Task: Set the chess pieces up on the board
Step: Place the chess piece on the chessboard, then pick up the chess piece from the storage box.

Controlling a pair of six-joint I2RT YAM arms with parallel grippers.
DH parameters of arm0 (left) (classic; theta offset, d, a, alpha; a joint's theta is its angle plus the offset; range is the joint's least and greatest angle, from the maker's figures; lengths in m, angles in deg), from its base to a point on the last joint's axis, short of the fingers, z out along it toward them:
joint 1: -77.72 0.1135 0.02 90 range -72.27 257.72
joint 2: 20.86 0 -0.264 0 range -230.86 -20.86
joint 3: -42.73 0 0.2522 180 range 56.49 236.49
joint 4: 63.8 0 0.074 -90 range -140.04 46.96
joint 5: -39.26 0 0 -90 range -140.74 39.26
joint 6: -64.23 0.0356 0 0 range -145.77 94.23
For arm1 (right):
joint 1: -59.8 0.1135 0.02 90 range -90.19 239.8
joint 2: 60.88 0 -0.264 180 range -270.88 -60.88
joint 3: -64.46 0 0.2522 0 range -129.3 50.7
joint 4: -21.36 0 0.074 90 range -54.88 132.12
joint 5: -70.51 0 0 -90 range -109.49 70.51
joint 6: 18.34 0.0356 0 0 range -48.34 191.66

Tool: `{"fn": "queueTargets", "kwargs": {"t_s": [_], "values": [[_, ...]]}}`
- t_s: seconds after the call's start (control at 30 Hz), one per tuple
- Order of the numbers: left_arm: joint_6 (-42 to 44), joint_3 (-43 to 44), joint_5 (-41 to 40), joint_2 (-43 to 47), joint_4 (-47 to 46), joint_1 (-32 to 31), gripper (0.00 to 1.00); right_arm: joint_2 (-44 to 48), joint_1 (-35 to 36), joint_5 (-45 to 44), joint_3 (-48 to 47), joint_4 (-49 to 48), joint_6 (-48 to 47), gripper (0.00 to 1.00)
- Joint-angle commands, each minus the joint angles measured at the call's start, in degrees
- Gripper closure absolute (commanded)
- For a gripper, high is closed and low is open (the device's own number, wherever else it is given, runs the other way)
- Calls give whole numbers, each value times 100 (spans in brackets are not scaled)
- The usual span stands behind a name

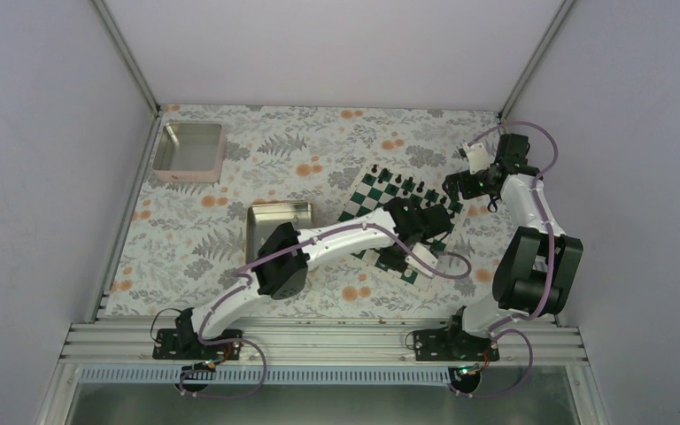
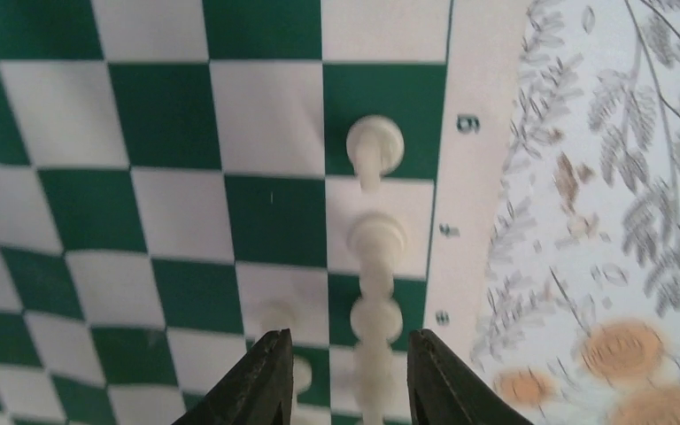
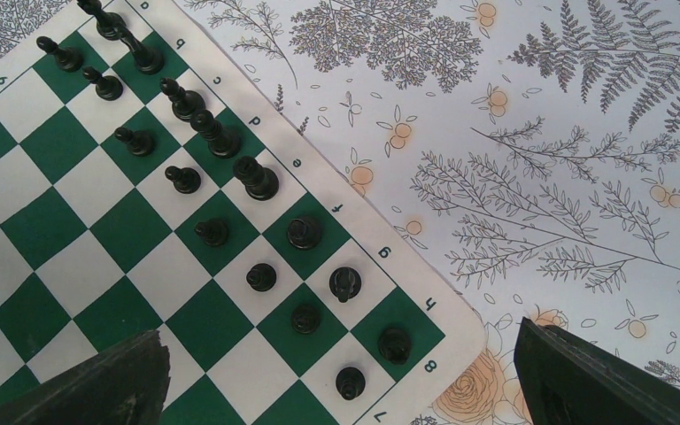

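The green and white board (image 2: pixel 168 133) fills the left wrist view. White chess pieces (image 2: pixel 374 146) stand in a file along its lettered edge, one per square (image 2: pixel 377 239). My left gripper (image 2: pixel 347 336) hangs just above that file, open. A blurred white piece (image 2: pixel 376 319) stands between its fingers with a gap on the left side. Another pale piece (image 2: pixel 276 314) shows beside the left finger. My right gripper (image 3: pixel 338 335) is wide open and empty above the board's corner (image 3: pixel 71 239), where black pieces (image 3: pixel 304 232) stand in two rows. From above, the board (image 1: pixel 374 197) is partly hidden by the left arm.
A gold-rimmed metal tin (image 1: pixel 279 226) sits left of the board, under the left arm's elbow. A pinkish square tray (image 1: pixel 189 150) lies at the far left corner. A floral cloth (image 1: pixel 319 150) covers the table, with walls on three sides.
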Motion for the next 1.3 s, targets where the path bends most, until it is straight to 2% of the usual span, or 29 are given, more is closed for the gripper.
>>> {"fn": "queueTargets", "kwargs": {"t_s": [0.0,0.17,0.33,0.47,0.53,0.67,0.87,1.07,1.27], "values": [[-153,-339,-504,1015,354,-10,65,7,-61,76,52,-11,-63,0],[-327,-1805,-840,2466,214,338,64,-12,-70,64,63,-19,-72,0],[-404,-3704,-886,3718,-337,1794,64,6,-70,98,-23,27,-39,0],[-218,-5244,-653,4579,-1122,2646,64,52,-71,109,-21,34,-36,0],[-198,-5640,-551,4713,-1403,2928,64,31,-74,122,-30,33,-24,0],[-169,-5988,-185,4766,-1784,3173,65,-28,-64,102,-49,56,-26,0],[-62,-5927,478,4559,-2133,3173,65,-32,-72,199,-16,44,-93,0],[100,-5943,740,4069,-2427,3173,65,-106,-61,102,-42,37,-74,0],[112,-6282,858,3971,-2941,3173,65,-146,-61,38,-21,25,-53,0]]}}
